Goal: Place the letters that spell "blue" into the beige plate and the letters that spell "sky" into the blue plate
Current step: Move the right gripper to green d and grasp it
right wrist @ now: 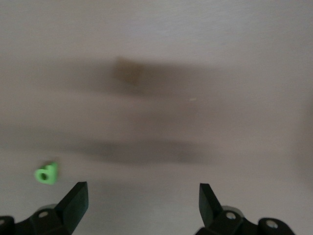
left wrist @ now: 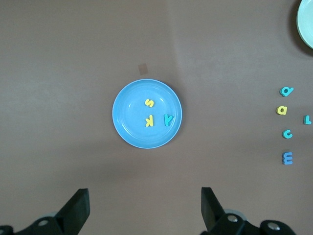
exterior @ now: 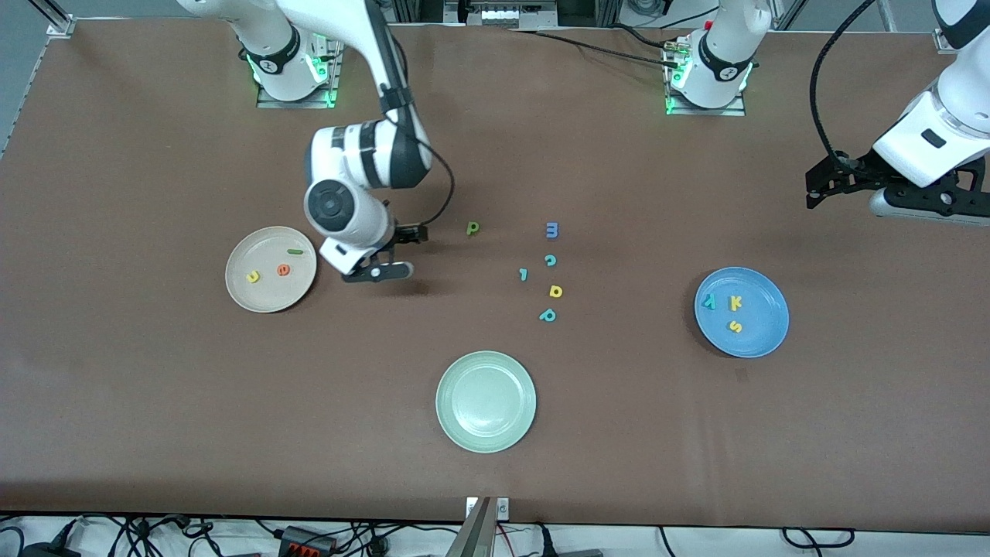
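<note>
The dark green b (exterior: 472, 228) is lying on bare table mid-width, between the beige plate (exterior: 240, 290) and the spare letters. It is likely light, stiff and small, so gripping across its flat sides is advised. The right gripper (exterior: 384, 255) is hovering beside that plate, jaws wide and empty, with open room around the letter. The left gripper (exterior: 889, 189) is waiting, wide open, over the table's left-arm end.

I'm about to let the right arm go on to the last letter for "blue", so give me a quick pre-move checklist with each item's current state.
1. Right gripper open and holding nothing, over bare table beside the beige plate: ok.
2. Yellow u, orange e and green l in the beige plate: ok.
3. Dark green b in the beige plate: not ok, it lies on the table.
4. Yellow s, yellow k and teal y in the blue plate: ok.
5. Left gripper open, waiting above the table: ok.
</note>
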`<action>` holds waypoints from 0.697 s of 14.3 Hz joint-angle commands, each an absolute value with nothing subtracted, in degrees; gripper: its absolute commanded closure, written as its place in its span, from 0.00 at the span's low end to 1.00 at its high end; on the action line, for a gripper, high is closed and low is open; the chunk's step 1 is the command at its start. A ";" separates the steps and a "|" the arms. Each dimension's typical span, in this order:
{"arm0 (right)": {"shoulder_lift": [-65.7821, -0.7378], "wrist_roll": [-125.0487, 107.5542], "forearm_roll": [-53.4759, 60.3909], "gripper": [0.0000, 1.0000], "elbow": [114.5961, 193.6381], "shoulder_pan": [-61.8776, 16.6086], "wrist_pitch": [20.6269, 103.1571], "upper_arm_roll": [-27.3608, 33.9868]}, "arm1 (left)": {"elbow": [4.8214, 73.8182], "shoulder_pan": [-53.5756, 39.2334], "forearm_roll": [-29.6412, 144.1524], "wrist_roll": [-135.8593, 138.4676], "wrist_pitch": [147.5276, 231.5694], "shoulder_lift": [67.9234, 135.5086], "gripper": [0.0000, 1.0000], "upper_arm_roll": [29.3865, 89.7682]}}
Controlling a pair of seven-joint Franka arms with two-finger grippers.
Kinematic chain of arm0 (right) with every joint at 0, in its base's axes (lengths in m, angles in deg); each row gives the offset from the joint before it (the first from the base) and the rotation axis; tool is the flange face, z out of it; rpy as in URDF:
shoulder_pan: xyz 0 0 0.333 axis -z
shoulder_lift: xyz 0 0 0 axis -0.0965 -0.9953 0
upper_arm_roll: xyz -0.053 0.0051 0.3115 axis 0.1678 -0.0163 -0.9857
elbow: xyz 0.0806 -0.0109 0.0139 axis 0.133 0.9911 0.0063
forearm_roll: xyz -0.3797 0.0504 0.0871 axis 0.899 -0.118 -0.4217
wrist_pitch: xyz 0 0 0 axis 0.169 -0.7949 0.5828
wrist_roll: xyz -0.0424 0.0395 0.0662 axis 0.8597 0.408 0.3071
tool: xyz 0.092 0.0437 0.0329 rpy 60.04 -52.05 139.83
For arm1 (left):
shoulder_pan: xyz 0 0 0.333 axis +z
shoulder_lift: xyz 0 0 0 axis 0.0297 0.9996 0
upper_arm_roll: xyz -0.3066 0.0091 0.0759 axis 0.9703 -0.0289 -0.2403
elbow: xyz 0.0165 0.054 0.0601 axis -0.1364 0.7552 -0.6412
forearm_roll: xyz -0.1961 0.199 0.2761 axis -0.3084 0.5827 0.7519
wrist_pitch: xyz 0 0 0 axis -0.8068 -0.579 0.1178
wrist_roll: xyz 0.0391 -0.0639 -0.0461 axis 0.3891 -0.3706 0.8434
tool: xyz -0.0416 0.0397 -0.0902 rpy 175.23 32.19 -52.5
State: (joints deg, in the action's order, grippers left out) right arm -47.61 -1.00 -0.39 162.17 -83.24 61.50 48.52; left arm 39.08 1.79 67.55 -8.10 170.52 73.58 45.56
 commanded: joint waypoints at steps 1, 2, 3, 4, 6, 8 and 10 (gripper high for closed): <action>-48.28 3.55 -3.97 0.00 162.76 -86.73 64.47 48.58 | 37.25 2.14 67.13 -9.10 169.15 74.42 0.00 46.08; -49.16 7.23 -5.47 0.00 162.67 -88.75 66.22 48.58 | 37.25 2.14 67.13 -9.10 169.15 74.42 0.00 46.09; -50.04 10.49 -5.66 0.00 162.67 -90.16 68.24 48.49 | 37.25 2.14 67.13 -9.10 169.15 74.42 0.00 46.09; -51.18 14.00 -5.75 0.02 162.67 -91.39 70.18 48.05 | 37.25 2.14 67.13 -9.10 169.15 74.42 0.00 46.09; -51.81 19.37 -5.75 0.09 162.67 -91.84 72.91 45.86 | 37.25 2.14 67.13 -9.10 169.15 74.42 0.00 46.17; -51.81 23.86 -5.84 0.16 162.59 -91.93 73.80 43.92 | 37.25 2.14 67.13 -9.10 169.15 74.42 0.00 46.17; -51.89 26.25 -5.75 0.23 162.59 -91.85 75.72 42.34 | 37.25 2.14 67.13 -9.10 169.15 74.42 0.00 46.17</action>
State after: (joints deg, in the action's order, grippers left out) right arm -52.22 24.08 -4.61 162.41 -91.90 74.04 43.18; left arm 39.08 1.79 67.55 -8.10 170.52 73.58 45.81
